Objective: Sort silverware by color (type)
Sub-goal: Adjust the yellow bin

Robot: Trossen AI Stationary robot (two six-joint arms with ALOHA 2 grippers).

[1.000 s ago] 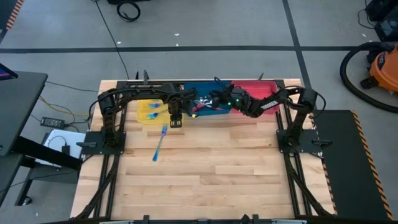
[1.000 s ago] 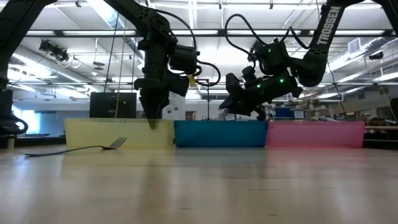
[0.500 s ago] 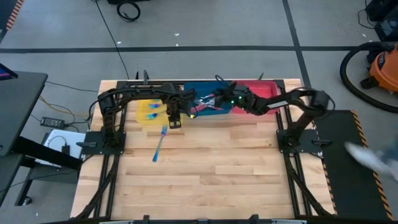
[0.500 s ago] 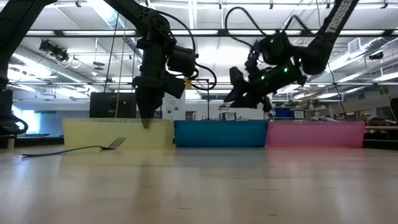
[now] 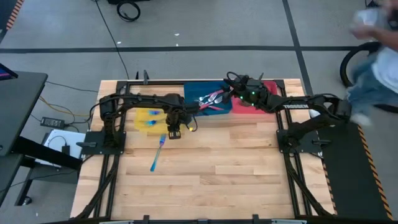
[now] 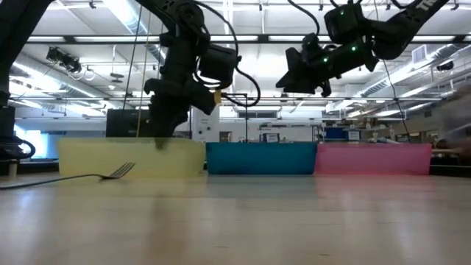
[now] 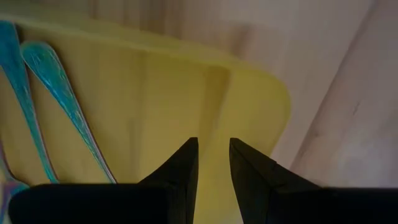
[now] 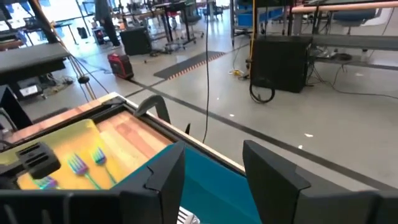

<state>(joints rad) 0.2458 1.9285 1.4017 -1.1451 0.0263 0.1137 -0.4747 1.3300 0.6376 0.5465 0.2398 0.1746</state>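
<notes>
Left gripper hangs over the front right corner of the yellow tray; its fingers stand a narrow gap apart with nothing between them, tips above the tray's bare floor in the left wrist view. Right gripper is raised over the boundary between the blue tray and the red tray; its fingers stand wide apart and empty, well above the tray walls in the low view.

Largest to smallest:
- Wooden table, bare over most of its front half.
- Three trays in a row along the far edge: yellow on the left, blue in the middle, red on the right, walls touching.
- A person stands past the table's far right corner, blurred.
- Mixed silverware pile lies in the blue tray; red handles and silver heads show, exact count not readable.
- Iridescent blue-teal pieces lie inside the yellow tray; two long handles run side by side.
- One blue-teal fork lies flat on the table just in front of the yellow tray, outside it.
</notes>
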